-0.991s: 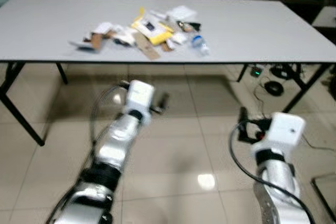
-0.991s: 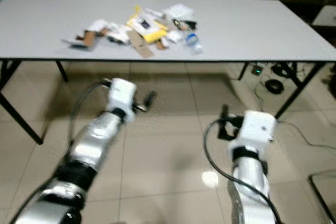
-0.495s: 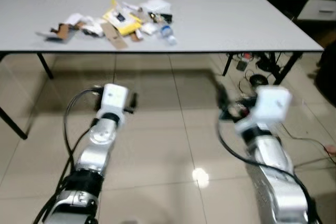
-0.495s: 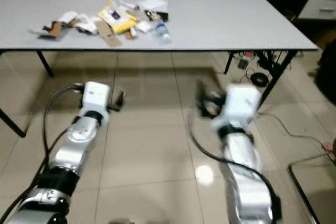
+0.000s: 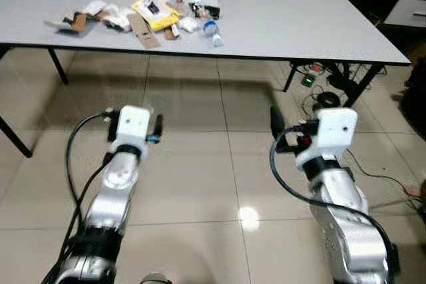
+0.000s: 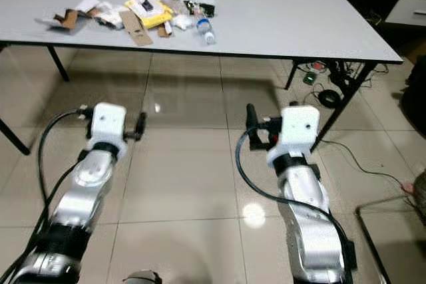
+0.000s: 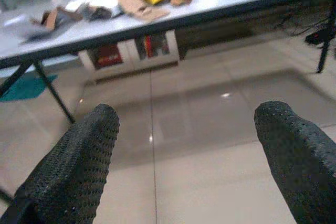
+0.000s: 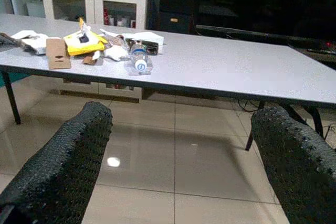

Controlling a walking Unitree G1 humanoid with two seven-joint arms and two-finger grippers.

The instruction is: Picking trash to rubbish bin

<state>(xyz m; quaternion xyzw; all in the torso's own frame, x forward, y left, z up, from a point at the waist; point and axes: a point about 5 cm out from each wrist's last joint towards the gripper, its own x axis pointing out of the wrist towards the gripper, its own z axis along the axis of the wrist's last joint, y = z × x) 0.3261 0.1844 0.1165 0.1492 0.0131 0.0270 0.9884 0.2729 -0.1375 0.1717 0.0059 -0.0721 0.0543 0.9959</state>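
Both arms steadier, camera shifted toward table (image 5: 319, 24) | left gripper (image 7: 186, 156) and right gripper (image 8: 178, 156) spread wide, empty, short of table | trash (image 5: 150, 12) piled on table | approach unfinished

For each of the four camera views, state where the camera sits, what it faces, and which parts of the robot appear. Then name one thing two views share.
Left eye view: on the head, looking forward and down at the white table, its trash pile and tiled floor; both silver arms show.
Right eye view: same head, same scene, slightly offset.
Left wrist view: on the left wrist, looking along the open left gripper toward the table's underside and edge.
Right wrist view: on the right wrist, looking along the open right gripper at the tabletop.
Shared: the plastic bottle appears in the right wrist and both eye views.
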